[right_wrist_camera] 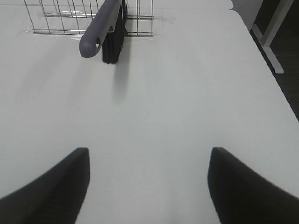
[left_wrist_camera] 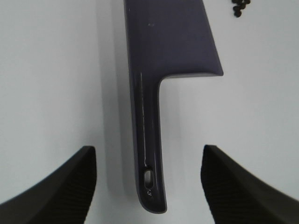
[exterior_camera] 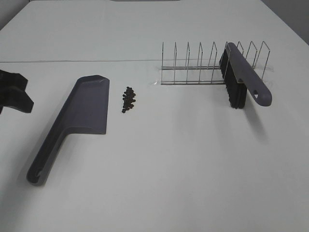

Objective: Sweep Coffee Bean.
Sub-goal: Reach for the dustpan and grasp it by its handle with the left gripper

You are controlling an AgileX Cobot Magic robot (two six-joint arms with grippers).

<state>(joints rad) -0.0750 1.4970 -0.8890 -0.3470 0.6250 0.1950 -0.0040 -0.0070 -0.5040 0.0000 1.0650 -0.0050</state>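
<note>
A small pile of dark coffee beans [exterior_camera: 128,99] lies on the white table just right of the grey dustpan [exterior_camera: 77,116]; a few beans show in the left wrist view [left_wrist_camera: 240,6]. The dustpan lies flat, its handle toward the front left, and it shows in the left wrist view [left_wrist_camera: 161,70]. A grey brush with black bristles [exterior_camera: 240,80] leans in the wire rack [exterior_camera: 203,65]; it shows in the right wrist view [right_wrist_camera: 106,31]. My left gripper [left_wrist_camera: 148,189] is open, above the dustpan handle's end. My right gripper [right_wrist_camera: 148,186] is open over bare table, well short of the brush.
The wire rack [right_wrist_camera: 60,18] stands at the back right of the table. The table's right edge [right_wrist_camera: 261,60] drops off beside a white leg. My left gripper's dark body [exterior_camera: 14,94] shows at the left edge of the high view.
</note>
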